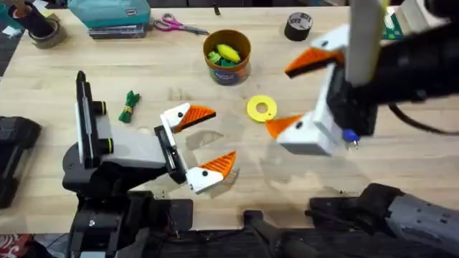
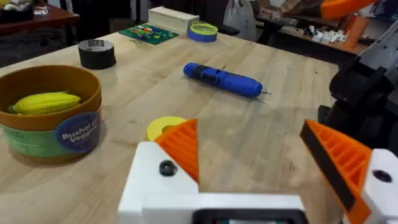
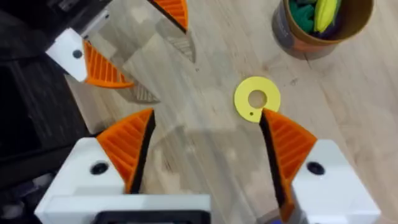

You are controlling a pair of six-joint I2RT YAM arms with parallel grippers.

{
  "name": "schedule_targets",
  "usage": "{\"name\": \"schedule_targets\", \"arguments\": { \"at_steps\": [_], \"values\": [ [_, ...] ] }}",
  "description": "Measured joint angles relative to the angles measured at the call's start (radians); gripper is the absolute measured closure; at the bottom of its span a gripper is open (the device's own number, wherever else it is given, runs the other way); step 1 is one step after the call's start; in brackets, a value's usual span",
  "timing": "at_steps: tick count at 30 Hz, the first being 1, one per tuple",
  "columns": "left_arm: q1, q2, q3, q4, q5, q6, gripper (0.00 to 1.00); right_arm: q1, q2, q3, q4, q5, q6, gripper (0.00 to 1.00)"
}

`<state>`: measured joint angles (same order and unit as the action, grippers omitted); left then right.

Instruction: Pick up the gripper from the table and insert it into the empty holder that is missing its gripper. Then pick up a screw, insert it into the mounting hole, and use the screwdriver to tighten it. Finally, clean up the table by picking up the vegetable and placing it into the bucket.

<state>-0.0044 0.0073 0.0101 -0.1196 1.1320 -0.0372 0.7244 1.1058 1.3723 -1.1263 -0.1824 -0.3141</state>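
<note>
My left gripper rests open low over the table's middle, with nothing between its orange pads. Raised over the right side, my right gripper is also open and empty. The blue screwdriver lies flat on the wood beyond the left gripper. The green vegetable lies on the table left of the left gripper. The orange-brown bucket stands at the back middle, holding a yellow toy and green pieces. The loose gripper and the screw are out of view. I cannot tell which white mount is the holder.
A yellow disc lies between the two grippers. A black tape roll sits at the back right. Scissors and a teal box are at the back left.
</note>
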Motion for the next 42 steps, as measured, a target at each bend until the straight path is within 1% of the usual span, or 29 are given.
{"name": "schedule_targets", "arguments": {
  "at_steps": [4, 7, 32, 33, 38, 39, 40, 42],
  "values": [
    [0.000, 0.000, 0.000, 0.000, 0.000, 0.000, 0.016, -0.029, -0.077, -0.095, 0.033, -0.020, 0.000, 0.006],
    [0.000, 0.000, 0.000, 0.000, 0.000, 0.000, 0.015, -0.048, -0.101, -0.127, 0.024, -0.026, 0.000, 0.006],
    [0.000, 0.000, 0.000, 0.000, 0.000, 0.000, 0.015, -0.052, -0.101, -0.132, 0.026, -0.033, 0.000, 0.006],
    [0.000, 0.000, 0.000, 0.000, 0.000, -0.002, 0.083, -0.052, -0.101, -0.132, 0.026, -0.034, 0.000, 0.006],
    [0.000, 0.000, 0.000, 0.001, -0.005, 0.002, 0.858, -0.052, -0.101, -0.132, 0.027, -0.033, 0.000, 0.005],
    [0.000, 0.000, 0.000, 0.002, -0.008, 0.007, 0.963, -0.052, -0.101, -0.132, 0.027, -0.033, 0.000, 0.005],
    [0.000, 0.000, 0.000, 0.002, -0.008, 0.007, 0.988, -0.052, -0.101, -0.132, 0.027, -0.033, 0.000, 0.005],
    [0.000, 0.000, 0.000, 0.003, -0.010, 0.007, 0.990, -0.052, -0.101, -0.132, 0.027, -0.033, 0.004, 0.005]
  ]
}}
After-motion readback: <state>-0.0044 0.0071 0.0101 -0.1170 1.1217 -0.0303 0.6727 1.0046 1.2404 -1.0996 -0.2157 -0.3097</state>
